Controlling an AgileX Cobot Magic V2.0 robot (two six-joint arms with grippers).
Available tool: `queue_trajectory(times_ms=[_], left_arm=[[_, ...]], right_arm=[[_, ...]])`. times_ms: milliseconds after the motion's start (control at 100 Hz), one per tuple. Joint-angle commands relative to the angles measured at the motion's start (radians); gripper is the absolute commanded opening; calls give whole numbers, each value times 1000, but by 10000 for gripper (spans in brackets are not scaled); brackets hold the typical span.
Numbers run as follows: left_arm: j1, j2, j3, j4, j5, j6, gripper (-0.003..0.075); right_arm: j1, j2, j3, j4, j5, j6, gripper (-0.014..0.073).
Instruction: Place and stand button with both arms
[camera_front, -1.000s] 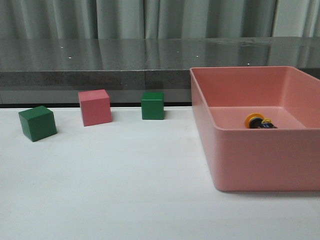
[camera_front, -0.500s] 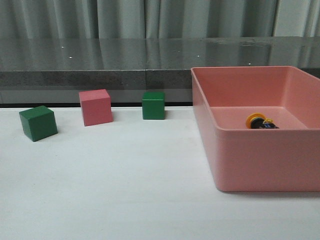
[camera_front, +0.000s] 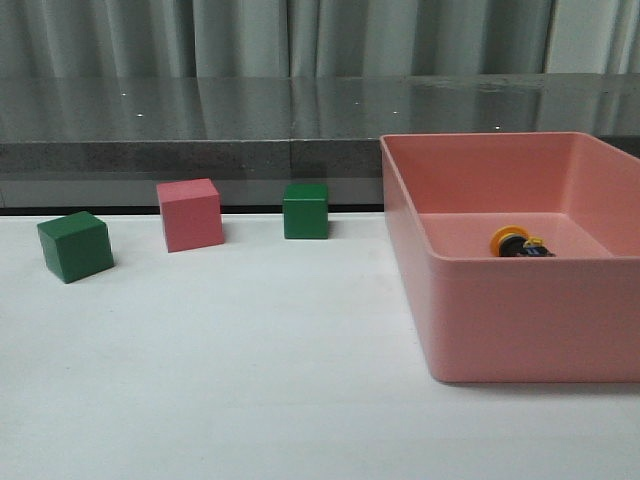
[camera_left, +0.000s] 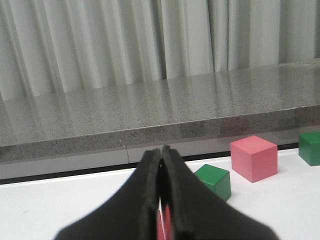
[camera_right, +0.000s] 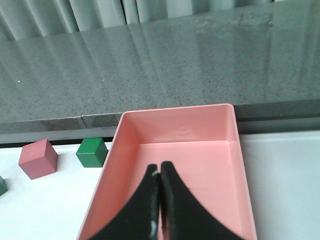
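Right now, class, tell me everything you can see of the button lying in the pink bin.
The button is small, with a flat yellow-orange round cap and a dark body behind it; finer parts are too small to tell. It lies on its side, not standing, cap turned left in the front view. It rests on the floor of the pink bin, whose near wall hides its underside. Nothing else touches it. No gripper shows in that view, and in the right wrist view that arm's fingers cover the spot.
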Motion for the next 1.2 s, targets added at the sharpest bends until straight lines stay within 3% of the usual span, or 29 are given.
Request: queue_trajectory(times_ms=[0,190,400,540,670,760,1190], left_arm=[[1,-28,45,-6,-80,-8,-20],[1,-28,45,-6,-80,-8,-20],[1,-28,45,-6,-80,-8,-20],[1,-28,45,-6,-80,-8,-20],[1,-28,45,-6,-80,-8,-20],[1,-28,45,-6,-80,-8,-20],[1,-28,45,-6,-80,-8,-20]], right_arm=[[-2,134,-111,18,-45,-5,-62],[8,381,-207,20,-53,-27,-62],[56,599,-245,20,-81,-142,-30],[86,698,-245,20,-121,-170,179],[90,770,-245,20,-158,-170,485],[90,810,-245,20,-195,-170,573],[90,1034,-245,20,-263,-170,577]])
